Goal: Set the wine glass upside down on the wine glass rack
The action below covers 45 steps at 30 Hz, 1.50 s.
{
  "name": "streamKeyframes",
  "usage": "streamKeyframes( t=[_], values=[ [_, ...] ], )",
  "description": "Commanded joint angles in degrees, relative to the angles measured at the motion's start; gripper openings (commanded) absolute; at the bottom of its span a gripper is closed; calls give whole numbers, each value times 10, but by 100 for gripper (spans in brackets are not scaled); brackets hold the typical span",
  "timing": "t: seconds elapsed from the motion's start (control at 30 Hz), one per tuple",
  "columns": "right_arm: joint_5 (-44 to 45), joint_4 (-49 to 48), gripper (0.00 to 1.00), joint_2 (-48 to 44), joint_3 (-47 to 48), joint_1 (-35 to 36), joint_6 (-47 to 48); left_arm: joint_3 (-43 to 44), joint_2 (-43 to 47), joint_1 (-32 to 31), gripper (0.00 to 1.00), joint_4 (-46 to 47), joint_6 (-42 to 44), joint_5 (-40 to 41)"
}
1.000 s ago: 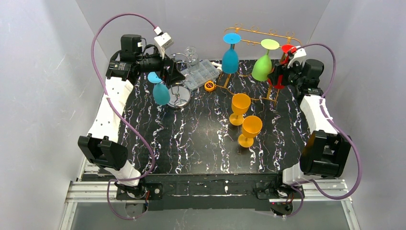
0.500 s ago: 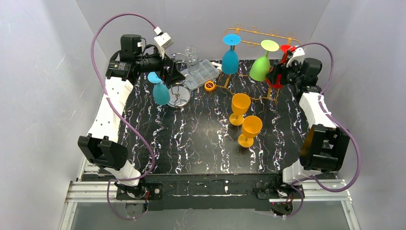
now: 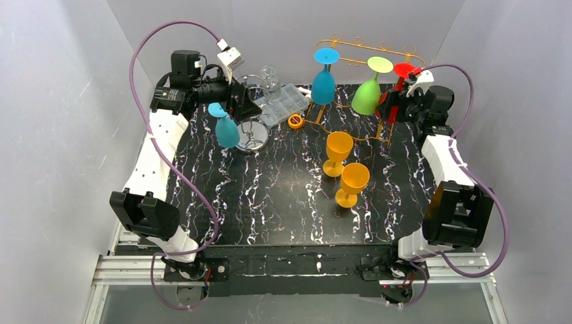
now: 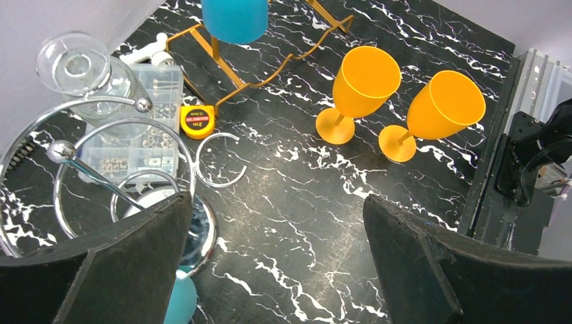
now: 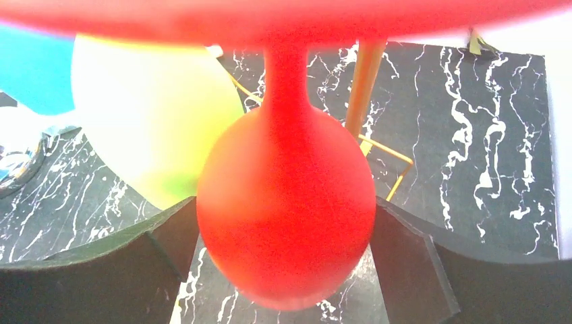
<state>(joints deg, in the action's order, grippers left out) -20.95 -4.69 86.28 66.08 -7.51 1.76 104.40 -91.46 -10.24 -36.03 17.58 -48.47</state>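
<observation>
Red wine glass point(image 5: 287, 169) hangs upside down, foot on the gold rack point(image 3: 361, 45); right gripper point(image 5: 284, 223) flanks its bowl, clamped or loose I cannot tell; left gripper point(image 4: 276, 202) gapes empty; two orange goblets point(image 3: 338, 145) stand unracked, probably next

The black marbled bench point(image 3: 270, 202) carries two upright orange goblets point(image 3: 338, 152) right of centre and, along its far side, a chrome stand point(image 3: 251, 138), a clear parts box point(image 3: 283, 102), a yellow tape measure point(image 3: 295, 121) and the gold rack point(image 4: 270, 67).

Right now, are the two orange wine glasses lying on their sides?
No, the far orange glass and the near orange glass both stand upright on their bases.
</observation>
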Motion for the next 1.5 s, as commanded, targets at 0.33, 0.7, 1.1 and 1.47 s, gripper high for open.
streamKeyframes(
  t=[0.33,0.7,1.1,1.47],
  values=[
    [-76,-24,98,-160,-54,-3,-103,-7,54,3,98,-31,-63,7],
    [31,116,76,-157,87,-9,-212,12,87,4,98,-90,-62,37],
    [136,113,67,-97,176,-40,-334,8,94,5,98,-98,-88,48],
    [167,24,55,-42,167,-66,-459,-10,103,5,98,-88,-72,55]
  ],
)
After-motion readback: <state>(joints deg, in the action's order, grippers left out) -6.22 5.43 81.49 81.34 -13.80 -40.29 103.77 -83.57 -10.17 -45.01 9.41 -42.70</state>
